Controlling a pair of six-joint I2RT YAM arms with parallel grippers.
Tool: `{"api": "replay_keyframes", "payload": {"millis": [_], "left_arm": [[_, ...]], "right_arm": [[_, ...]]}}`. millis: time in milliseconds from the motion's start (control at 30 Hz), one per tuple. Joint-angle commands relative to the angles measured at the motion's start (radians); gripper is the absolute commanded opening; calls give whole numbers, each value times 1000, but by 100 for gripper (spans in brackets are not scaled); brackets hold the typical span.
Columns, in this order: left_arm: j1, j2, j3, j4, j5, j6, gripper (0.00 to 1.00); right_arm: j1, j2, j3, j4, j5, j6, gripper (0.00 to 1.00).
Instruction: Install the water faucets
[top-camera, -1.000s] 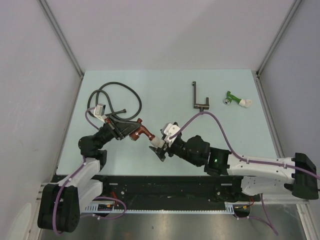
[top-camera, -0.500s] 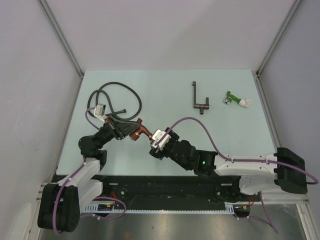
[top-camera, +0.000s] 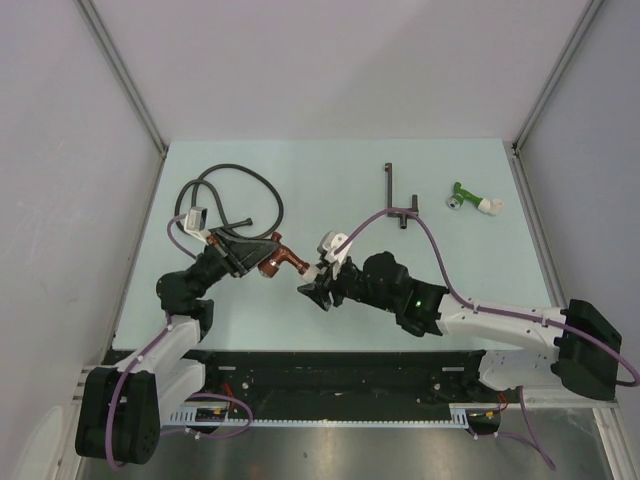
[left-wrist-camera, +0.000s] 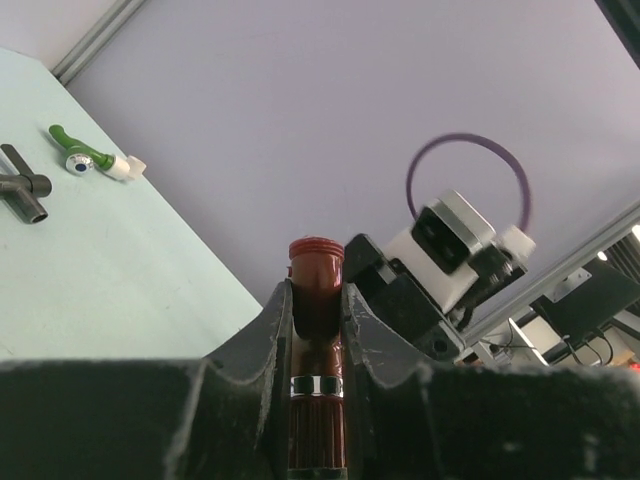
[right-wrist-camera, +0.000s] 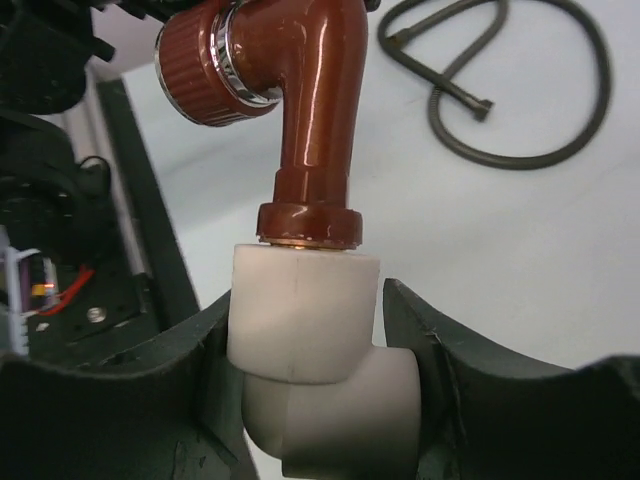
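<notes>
The reddish-brown faucet (top-camera: 281, 262) hangs above the table between both grippers. My left gripper (top-camera: 258, 258) is shut on its body; in the left wrist view the faucet (left-wrist-camera: 317, 265) stands upright between the jaws of that gripper (left-wrist-camera: 317, 300). My right gripper (top-camera: 311, 286) is shut on the white elbow fitting (right-wrist-camera: 303, 300) joined to the faucet's collar (right-wrist-camera: 308, 222); its jaws (right-wrist-camera: 312, 308) close on both sides of the elbow. The green faucet (top-camera: 470, 198) with its white elbow lies at the far right of the table, also in the left wrist view (left-wrist-camera: 90, 158).
A coiled black hose (top-camera: 235, 195) lies at the far left, just behind my left gripper, and shows in the right wrist view (right-wrist-camera: 500, 90). A dark T-shaped metal piece (top-camera: 397, 200) lies at the far middle. Grey walls enclose the table on three sides.
My right gripper has come down a little and closed on the white elbow. The left arm and the faucet have stayed almost in place.
</notes>
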Motion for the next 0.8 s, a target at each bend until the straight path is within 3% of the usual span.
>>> {"api": "replay_keyframes", "payload": {"millis": [0,267,333,433,533,567,633,667,767], "left_arm": [[-3,-20,15,427,37,13,0],[-5,-34,15,427,37,22,0],[-3,-35,15,427,37,22,0],[-3,-37,15,425,35,21,0],[-3,-35,12,427,32,19,0],[-5,-34,12,425,32,19,0],[-3,-29,12,427,32,16,0],[-3,-28,12,427,31,15,0],[-3,-26,10,427,31,13,0]], "right_arm": [[-109,-27,38,158,-363,320,0],[-282,103,36,376,-667,883,0],[-301,148,32,451,-697,983,0],[-302,165,32,450,-695,984,0],[-304,130,31,373,-649,924,19],[-302,111,32,347,-610,859,34],[-302,49,30,255,-560,791,48],[-301,27,30,224,-507,713,61],[-290,-58,38,112,-403,602,78]]}}
